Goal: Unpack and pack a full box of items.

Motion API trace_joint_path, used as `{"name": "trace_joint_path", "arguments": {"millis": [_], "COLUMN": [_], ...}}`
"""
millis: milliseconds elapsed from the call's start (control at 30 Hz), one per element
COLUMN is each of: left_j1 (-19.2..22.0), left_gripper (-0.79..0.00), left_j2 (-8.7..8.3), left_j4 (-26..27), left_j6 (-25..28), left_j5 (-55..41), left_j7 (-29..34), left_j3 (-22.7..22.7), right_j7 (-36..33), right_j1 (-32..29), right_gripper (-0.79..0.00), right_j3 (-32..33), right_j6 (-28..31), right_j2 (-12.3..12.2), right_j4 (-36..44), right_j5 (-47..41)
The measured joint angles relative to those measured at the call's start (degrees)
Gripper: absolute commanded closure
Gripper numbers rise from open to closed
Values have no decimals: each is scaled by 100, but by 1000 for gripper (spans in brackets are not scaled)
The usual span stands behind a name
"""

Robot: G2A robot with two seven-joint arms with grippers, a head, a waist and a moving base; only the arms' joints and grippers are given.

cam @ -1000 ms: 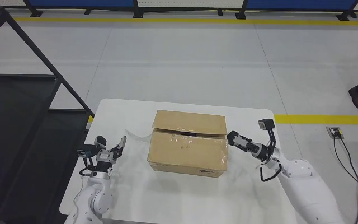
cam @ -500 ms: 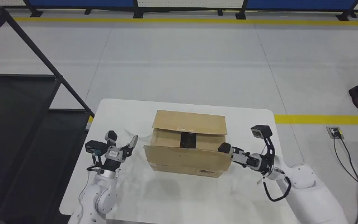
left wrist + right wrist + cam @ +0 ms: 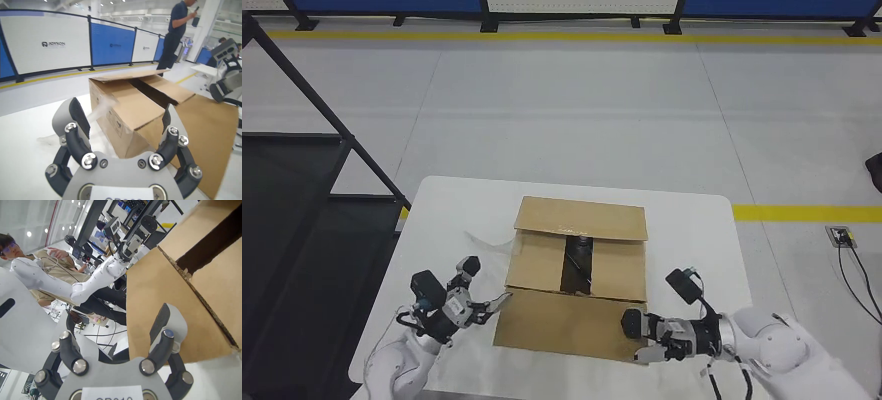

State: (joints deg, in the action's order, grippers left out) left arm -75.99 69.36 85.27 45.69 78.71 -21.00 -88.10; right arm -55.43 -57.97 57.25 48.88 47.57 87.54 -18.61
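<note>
left tool [image 3: 122, 107] apart at box [image 3: 580, 265] corner | right tool [image 3: 639, 336] apart, maybe touching flap [image 3: 562, 322]

The top view looks steeply down from above the arms onto the white table [image 3: 452, 210]. The left wrist view sits low, close behind the grey 2-fingered left gripper [image 3: 122, 105], facing the brown cardboard box [image 3: 132, 106]. The right wrist view tilts upward past the right gripper [image 3: 115, 315]. All 3 share the box.
</note>
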Motion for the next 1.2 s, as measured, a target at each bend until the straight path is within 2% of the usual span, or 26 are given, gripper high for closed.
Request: {"name": "trace_joint_path", "arguments": {"millis": [100, 167, 233, 367, 467, 700, 867, 967, 1200], "left_j1": [-37, -43, -34, 20, 54, 56, 56, 20, 9], "left_gripper": [-785, -785, -785, -785, -785, -785, -785, -785, -785], "left_j2": [-52, -71, -82, -89, -98, -105, -105, -101, -127], "left_j4": [-7, -37, -72, -154, -177, -171, -172, -103, -28], "left_j6": [115, 132, 88, -112, -150, -148, -148, -258, -295], "left_j5": [372, 530, 607, 699, 664, 639, 640, 557, 340], "left_j7": [217, 321, 374, 432, 428, 430, 430, 459, 549], "left_j3": [-18, 26, 53, 158, 200, 195, 195, 219, 221], "right_j7": [154, 281, 297, 75, 88, 229, 796, 1009, 1786], "right_j1": [180, 305, 406, 667, 696, 682, 878, 1055, 1460], "right_gripper": [-785, -785, -785, -785, -785, -785, -785, -785, -785], "right_j3": [-325, -465, -523, -421, -382, -366, -485, -575, -849], "right_j6": [153, 280, 295, 23, -29, -173, -1624, -2229, -2829], "right_j2": [-111, -154, -162, -127, -124, -120, -42, 47, 339], "right_j4": [-85, -189, -269, -645, -880, -752, -742, -863, -1297], "right_j5": [-46, -415, -1121, -3203, -3785, -3347, -2618, -2565, -2520]}}
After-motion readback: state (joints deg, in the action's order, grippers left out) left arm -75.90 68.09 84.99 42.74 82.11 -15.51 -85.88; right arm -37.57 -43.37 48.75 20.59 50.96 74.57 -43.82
